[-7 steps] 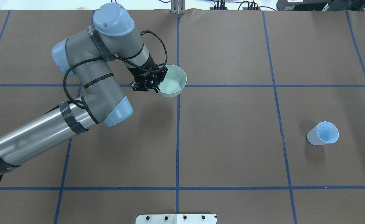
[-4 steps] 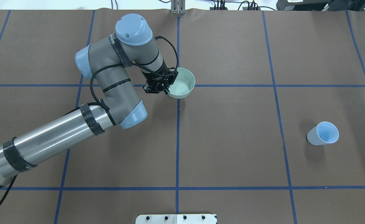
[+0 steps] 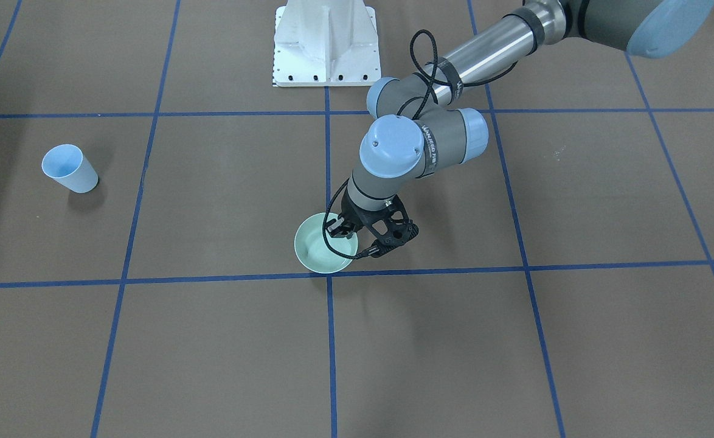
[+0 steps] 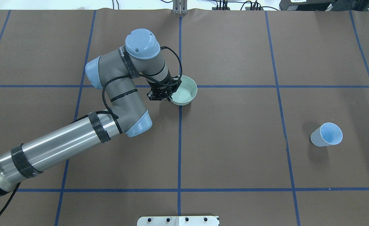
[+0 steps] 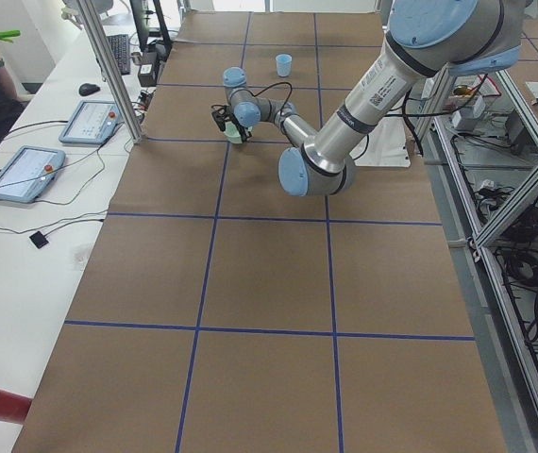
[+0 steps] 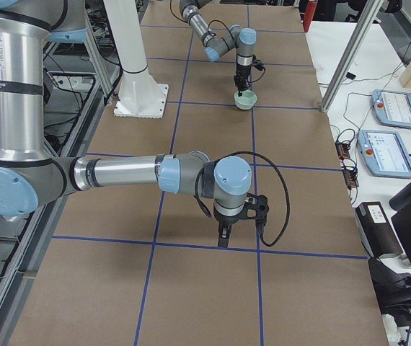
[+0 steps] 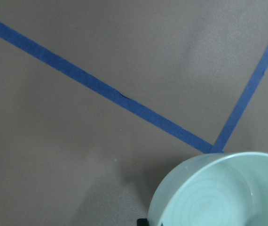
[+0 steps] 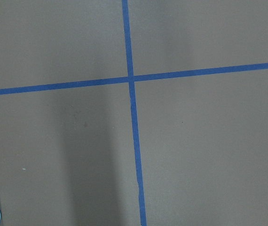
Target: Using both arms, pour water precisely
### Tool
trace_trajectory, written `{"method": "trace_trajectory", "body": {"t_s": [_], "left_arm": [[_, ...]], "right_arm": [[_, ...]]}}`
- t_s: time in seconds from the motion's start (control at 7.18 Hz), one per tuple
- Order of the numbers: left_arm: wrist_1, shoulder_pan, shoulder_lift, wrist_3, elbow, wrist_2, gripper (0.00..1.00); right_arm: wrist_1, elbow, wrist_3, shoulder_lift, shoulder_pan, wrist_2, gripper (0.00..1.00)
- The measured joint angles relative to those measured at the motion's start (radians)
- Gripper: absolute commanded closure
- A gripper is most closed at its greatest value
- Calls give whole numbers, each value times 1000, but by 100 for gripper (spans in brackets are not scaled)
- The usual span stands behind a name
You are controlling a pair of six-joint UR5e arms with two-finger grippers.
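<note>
You've got L gripper [image 4: 169, 95] clamped on bowl [image 4: 186, 91] rim near table [image 4: 234, 147] centre; cup [image 4: 327, 135] stands well apart twd R edge, nearer R gripper [image 6: 224, 235], which is wide open.

Left arm [image 4: 118, 91]: grey and silver, light-blue caps, bent over the table's [image 4: 234, 141] middle; left gripper [image 4: 170, 95] pinching a pale green bowl's [image 4: 186, 91] rim.
Right arm [image 6: 119, 173]: same build, stretched low; right gripper [image 6: 222, 240] pointing down, fingers wide open.
Water [image 7: 216, 205]: none seen in the bowl.
</note>
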Motion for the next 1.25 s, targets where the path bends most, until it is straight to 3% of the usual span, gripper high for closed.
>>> {"method": "trace_trajectory", "body": {"t_s": [0.42, 0.7, 1.25], "left_arm": [[3, 8, 0, 28, -9, 22, 0], [17, -16, 2, 31, -78, 26, 0], [118, -49, 30, 32, -220, 27, 0]], "right_arm": [[0, 3, 0, 7, 0, 0, 1], [-2, 30, 0, 28, 2, -7, 1], [-3, 220, 44, 86, -88, -182, 1]]}}
